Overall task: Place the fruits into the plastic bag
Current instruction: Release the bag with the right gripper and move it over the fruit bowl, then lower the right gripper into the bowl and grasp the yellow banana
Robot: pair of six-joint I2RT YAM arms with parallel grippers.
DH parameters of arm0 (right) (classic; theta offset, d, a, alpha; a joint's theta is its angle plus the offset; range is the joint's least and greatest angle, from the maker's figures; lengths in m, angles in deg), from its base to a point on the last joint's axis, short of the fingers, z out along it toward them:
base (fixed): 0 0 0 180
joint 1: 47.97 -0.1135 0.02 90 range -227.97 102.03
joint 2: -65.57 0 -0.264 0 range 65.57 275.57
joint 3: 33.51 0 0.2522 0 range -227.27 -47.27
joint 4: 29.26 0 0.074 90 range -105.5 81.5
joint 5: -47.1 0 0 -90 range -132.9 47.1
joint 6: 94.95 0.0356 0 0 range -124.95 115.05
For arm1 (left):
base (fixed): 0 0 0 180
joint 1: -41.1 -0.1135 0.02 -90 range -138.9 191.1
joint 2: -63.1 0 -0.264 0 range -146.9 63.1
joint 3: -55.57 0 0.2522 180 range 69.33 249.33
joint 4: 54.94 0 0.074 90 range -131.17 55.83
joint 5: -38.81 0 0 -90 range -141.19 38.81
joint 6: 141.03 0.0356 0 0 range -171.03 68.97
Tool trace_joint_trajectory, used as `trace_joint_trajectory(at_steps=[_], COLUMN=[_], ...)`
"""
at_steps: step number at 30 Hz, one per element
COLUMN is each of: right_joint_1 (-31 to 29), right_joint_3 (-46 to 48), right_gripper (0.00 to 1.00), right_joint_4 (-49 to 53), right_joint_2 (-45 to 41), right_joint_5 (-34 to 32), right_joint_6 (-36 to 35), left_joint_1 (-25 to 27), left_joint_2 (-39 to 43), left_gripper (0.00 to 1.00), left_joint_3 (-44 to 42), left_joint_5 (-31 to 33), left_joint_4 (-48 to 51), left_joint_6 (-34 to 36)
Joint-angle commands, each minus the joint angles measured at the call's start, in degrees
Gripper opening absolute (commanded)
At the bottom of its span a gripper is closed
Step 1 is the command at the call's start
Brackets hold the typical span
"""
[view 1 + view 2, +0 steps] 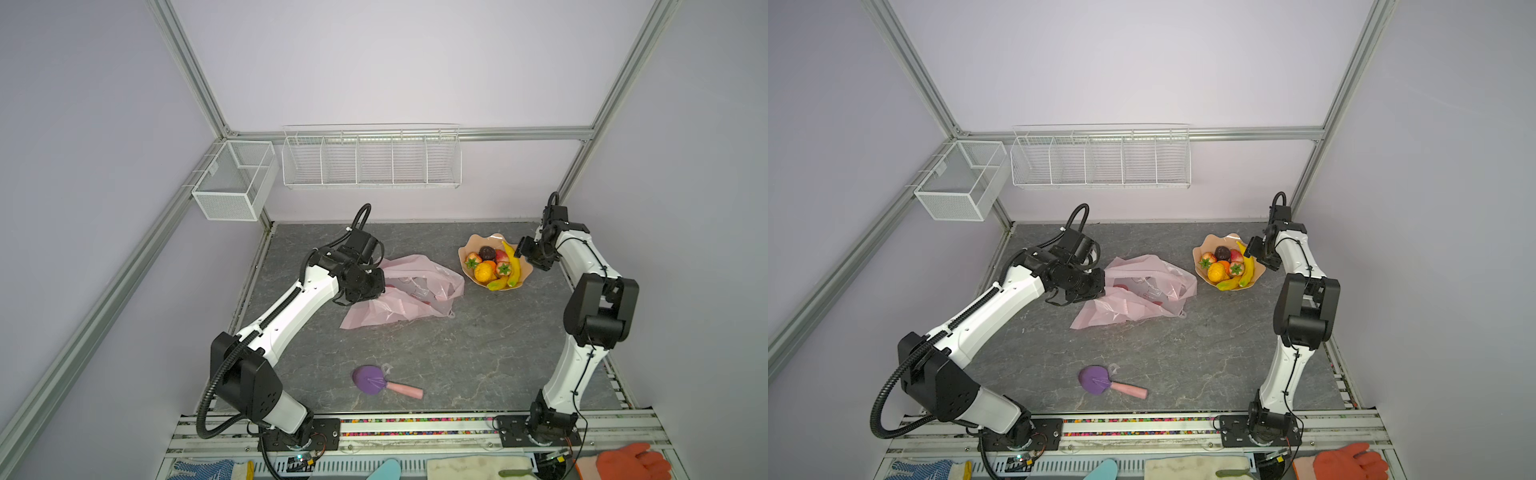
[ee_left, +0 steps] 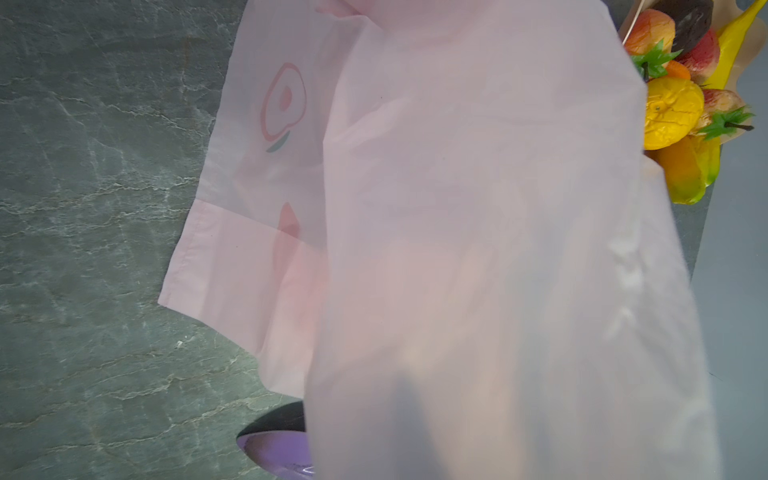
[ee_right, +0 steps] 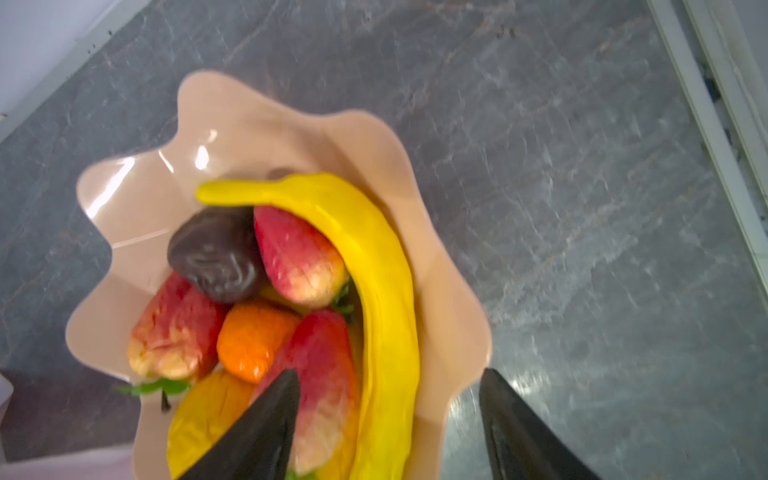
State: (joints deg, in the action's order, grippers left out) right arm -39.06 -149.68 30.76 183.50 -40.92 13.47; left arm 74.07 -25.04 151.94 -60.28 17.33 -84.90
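The plastic bag (image 1: 411,291) (image 1: 1142,291) lies crumpled mid-table, pale pink with printed peaches (image 2: 282,104). My left gripper (image 1: 376,286) (image 1: 1100,286) is shut on the bag's left edge and holds that edge up. In the left wrist view the bag's film (image 2: 478,228) hangs over the jaws and hides them. The fruits sit in a peach wavy bowl (image 1: 478,245) (image 3: 249,124): a banana (image 1: 514,266) (image 3: 374,257), an orange (image 1: 484,272), a dark ball (image 3: 216,253) and strawberries (image 3: 299,253). My right gripper (image 1: 521,249) (image 3: 390,372) is open just above the bowl's right rim. Its fingers straddle the banana and the rim.
A purple round-headed tool with a pink handle (image 1: 374,380) lies near the front of the table. White wire baskets (image 1: 370,162) and a mesh box (image 1: 232,183) hang on the back and left walls. Gloves (image 1: 627,461) lie beyond the front rail.
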Motion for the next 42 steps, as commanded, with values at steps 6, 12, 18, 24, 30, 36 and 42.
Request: trace_joint_trajectory(at_steps=[6,12,18,24,30,36,42], right_joint_1=[-0.25,-1.00,-2.36,-3.72,-4.49,-5.08,-5.91], right_joint_3=[-10.11,-10.38,-8.63,-4.38,-1.74,-0.35,-3.50], right_gripper=[0.65,0.65,0.65,0.65,0.64,0.64,0.68], right_joint_4=[4.22,4.73,4.35,2.48,2.40,1.90,5.29], right_joint_2=[9.65,11.59,11.66,8.36,5.69,2.08,-0.35], right_joint_5=[-1.18,-2.49,-2.61,-2.32,-1.90,-1.54,-1.95], right_joint_6=[-1.25,-1.54,-1.77,-1.36,-1.27,-1.06,-2.41], left_joint_1=[0.08,0.08,0.08,0.08,0.03,0.02,0.07], left_joint_2=[0.52,0.07,-0.45,-0.01,0.51,1.01,1.73], left_gripper=[0.00,0.00,0.00,0.00,0.00,0.00,0.00], left_joint_3=[-0.12,0.01,0.45,0.37,-0.36,-0.37,-1.11], left_joint_5=[-0.55,-0.71,-0.95,-0.77,-0.74,-0.59,-0.73], left_joint_4=[0.01,-0.11,-0.23,-0.23,-0.71,-0.60,-0.69], left_joint_6=[-0.04,-0.01,0.00,0.03,-0.02,0.13,0.26])
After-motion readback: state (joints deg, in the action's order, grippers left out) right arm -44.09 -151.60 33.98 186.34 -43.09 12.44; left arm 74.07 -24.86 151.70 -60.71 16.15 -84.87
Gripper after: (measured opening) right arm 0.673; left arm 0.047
